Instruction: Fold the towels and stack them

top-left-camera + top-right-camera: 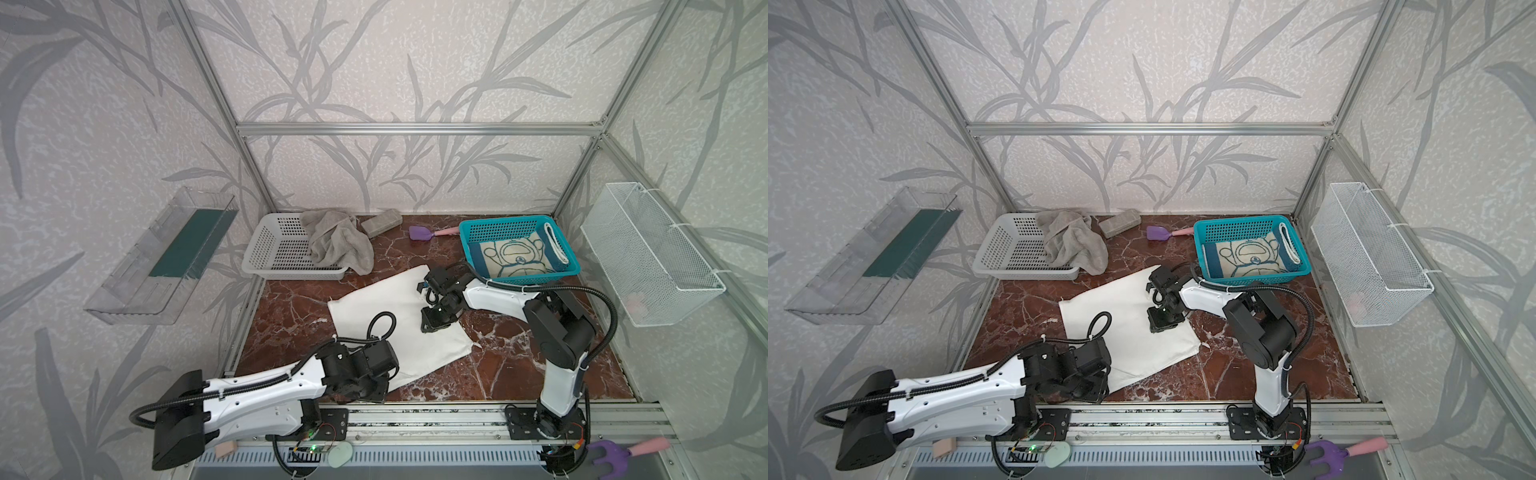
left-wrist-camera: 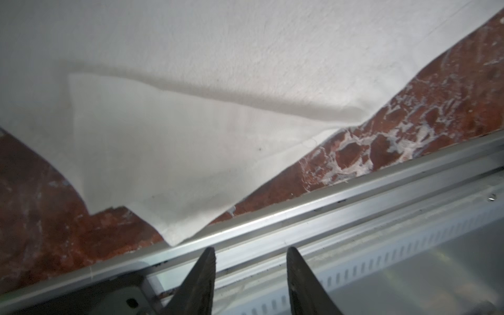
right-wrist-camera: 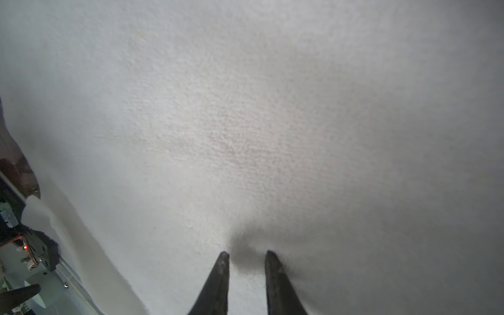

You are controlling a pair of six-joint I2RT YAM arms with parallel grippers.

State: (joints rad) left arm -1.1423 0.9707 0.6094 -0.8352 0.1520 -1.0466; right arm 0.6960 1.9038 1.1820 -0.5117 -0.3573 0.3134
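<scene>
The left hand (image 2: 251, 255) hangs over the aluminium rail (image 2: 327, 196) at the worktop's (image 1: 519, 365) near edge. Its jaws are well apart and empty, just short of the white towel's (image 1: 424, 353) doubled-over corner. The right hand (image 3: 246, 255) is narrowly parted with nothing gripped, its tips low over the middle of that towel. I cannot tell whether they touch it.

The towel lies askew on the red marble, with bare stone to its left and right. At the back, the grey towel (image 1: 336, 245) drapes over the white basket's (image 1: 257, 253) rim. The cartoon towel (image 1: 519, 259) lies in the teal basket (image 1: 498, 222).
</scene>
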